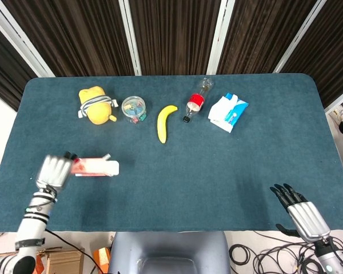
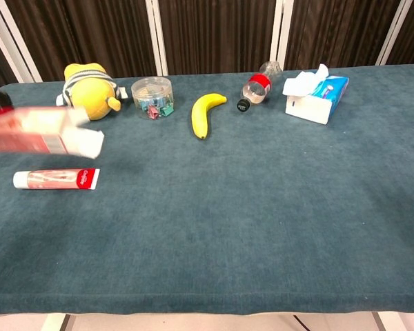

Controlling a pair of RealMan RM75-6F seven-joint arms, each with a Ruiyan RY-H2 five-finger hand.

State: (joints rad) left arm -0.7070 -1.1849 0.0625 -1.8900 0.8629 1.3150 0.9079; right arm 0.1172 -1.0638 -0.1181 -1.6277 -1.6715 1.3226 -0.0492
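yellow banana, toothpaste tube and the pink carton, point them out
curved yellow banana (image 2: 204, 114), chest view, mid body
white toothpaste tube with red flat end (image 2: 55, 179), chest view, middle of tube
blurred pink cardboard carton (image 2: 45, 134), chest view, side panel

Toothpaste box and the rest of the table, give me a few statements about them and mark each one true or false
1. The left hand holds the toothpaste box above the table. True.
2. The toothpaste tube is inside the box. False: it lies bare on the table, below the box in the chest view.
3. The banana lies between the clip jar and the bottle. True.
4. The right hand grips the tissue pack. False: it holds nothing, at the table's near right corner, far from the pack.
5. The bottle stands upright. False: it lies on its side.
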